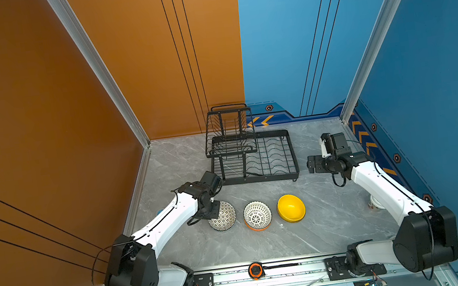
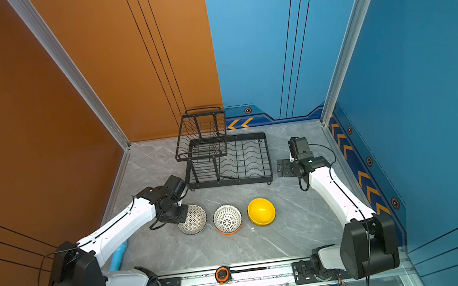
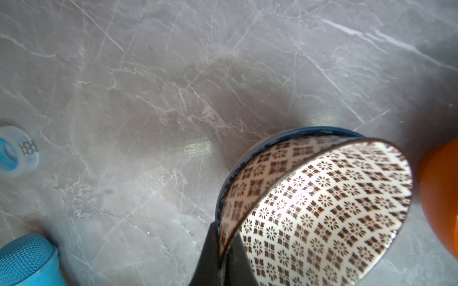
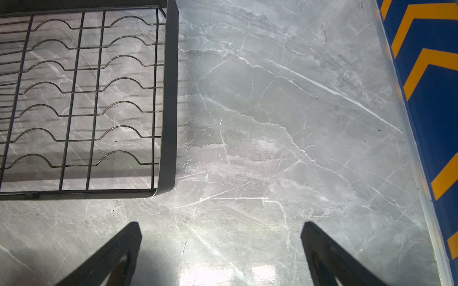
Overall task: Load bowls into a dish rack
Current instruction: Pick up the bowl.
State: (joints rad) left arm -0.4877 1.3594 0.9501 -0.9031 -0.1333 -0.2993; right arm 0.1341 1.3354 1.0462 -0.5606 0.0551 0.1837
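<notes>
My left gripper (image 3: 221,245) is shut on the rim of a white bowl with a dark flower pattern (image 3: 322,210), one finger inside and one outside. The bowl (image 1: 223,215) is tilted, and a dark blue rim (image 3: 309,130) shows behind it. Beside it a white lattice-patterned bowl (image 1: 257,214) sits in an orange bowl (image 1: 259,228). A yellow bowl (image 1: 290,208) sits upright further right. The black wire dish rack (image 1: 253,155) stands behind with nothing in it. My right gripper (image 4: 221,230) is open over bare table beside the rack's corner (image 4: 168,99).
A pale bowl (image 1: 376,203) is half hidden behind the right arm. A blue cylinder (image 2: 115,257) and a tape roll (image 3: 14,151) lie at the table's left edge. An orange tape measure (image 1: 256,270) sits on the front rail. Walls close in three sides.
</notes>
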